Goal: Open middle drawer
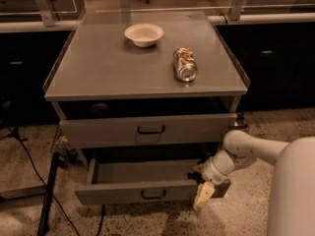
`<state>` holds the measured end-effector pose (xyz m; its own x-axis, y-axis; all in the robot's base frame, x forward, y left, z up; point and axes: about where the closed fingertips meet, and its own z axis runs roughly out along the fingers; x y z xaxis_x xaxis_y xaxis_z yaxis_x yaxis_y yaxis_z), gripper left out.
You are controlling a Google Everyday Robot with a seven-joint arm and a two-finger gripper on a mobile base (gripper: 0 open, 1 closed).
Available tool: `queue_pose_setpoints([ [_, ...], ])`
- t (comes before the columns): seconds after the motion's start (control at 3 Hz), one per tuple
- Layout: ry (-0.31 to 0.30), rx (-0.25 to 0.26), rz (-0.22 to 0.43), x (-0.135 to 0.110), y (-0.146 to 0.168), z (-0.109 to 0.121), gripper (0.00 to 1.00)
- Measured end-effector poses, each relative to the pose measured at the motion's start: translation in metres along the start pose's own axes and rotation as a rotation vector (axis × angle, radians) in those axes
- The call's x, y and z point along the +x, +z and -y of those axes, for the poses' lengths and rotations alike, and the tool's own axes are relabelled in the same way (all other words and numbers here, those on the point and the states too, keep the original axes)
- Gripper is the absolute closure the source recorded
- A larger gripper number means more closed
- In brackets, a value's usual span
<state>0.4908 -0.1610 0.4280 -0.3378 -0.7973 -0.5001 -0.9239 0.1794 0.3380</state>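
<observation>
Below the counter (98, 73), the middle drawer (123, 193) is seen drawn out toward the near side, its long front running left to right. The gripper (206, 195) is placed at the right end of that front, so the drawer and its loop handle (153, 193) lie to its left. The gripper is spread open. Any further pull is judged to run nearward, across the front's long axis.

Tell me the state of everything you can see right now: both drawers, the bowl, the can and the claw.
middle drawer: pulled out, open.
top drawer: looks slightly ajar.
bowl: upright, empty.
can: lying on its side.
claw: low, at the middle drawer's front corner.
</observation>
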Motion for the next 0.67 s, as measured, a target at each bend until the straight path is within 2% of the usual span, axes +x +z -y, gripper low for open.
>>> queue_pose_setpoints([
  [0.33, 0.094, -0.057, 0.080, 0.0252, -0.0130, -0.0326, 0.00],
  [0.67, 0.094, -0.057, 0.080, 0.0252, -0.0130, -0.0326, 0.00],
])
